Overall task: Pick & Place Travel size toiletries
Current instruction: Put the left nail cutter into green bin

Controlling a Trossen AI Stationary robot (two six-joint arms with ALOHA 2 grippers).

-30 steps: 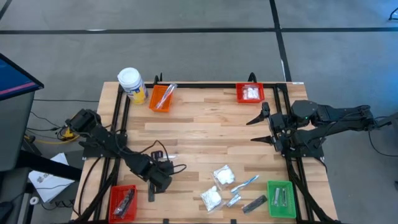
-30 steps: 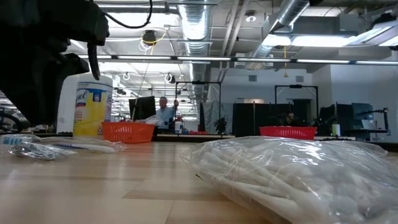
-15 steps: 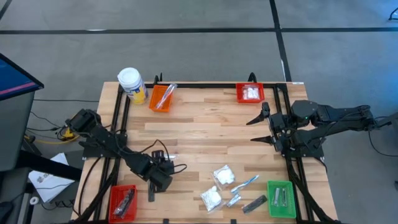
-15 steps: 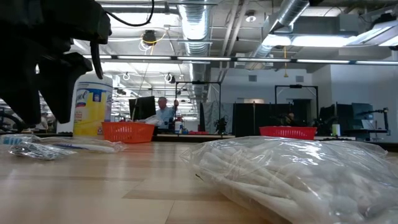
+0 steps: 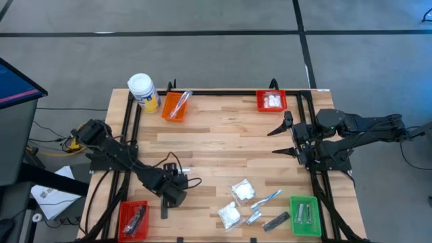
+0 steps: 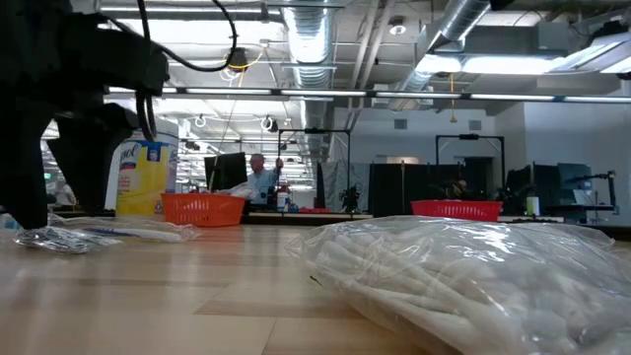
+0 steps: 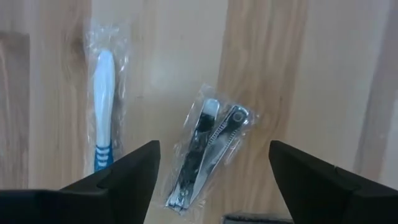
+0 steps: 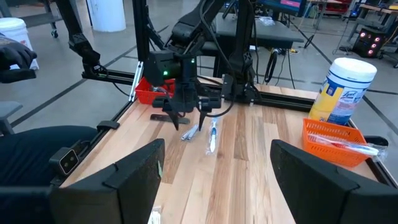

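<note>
The left hand [image 5: 177, 181] hangs at the lower left of the high view, its fingers spread above a small silvery sachet [image 7: 208, 148] that lies on the desk [image 5: 223, 138], beside a wrapped toothbrush [image 7: 102, 112]. More toiletries lie at the lower centre. The right hand [image 5: 282, 138] waits at the right, spread, holding nothing.

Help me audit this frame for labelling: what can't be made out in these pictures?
- Red bin, high view: contents too small to identify.
- Green bin, high view: contents too small; absent from the other views.
- Packets, low view: one near packet hides the items behind.
- Left claw, left wrist view: fingertips cut off by the picture's edge.
- Small sachet, left wrist view: contents unclear through wrapping.
</note>
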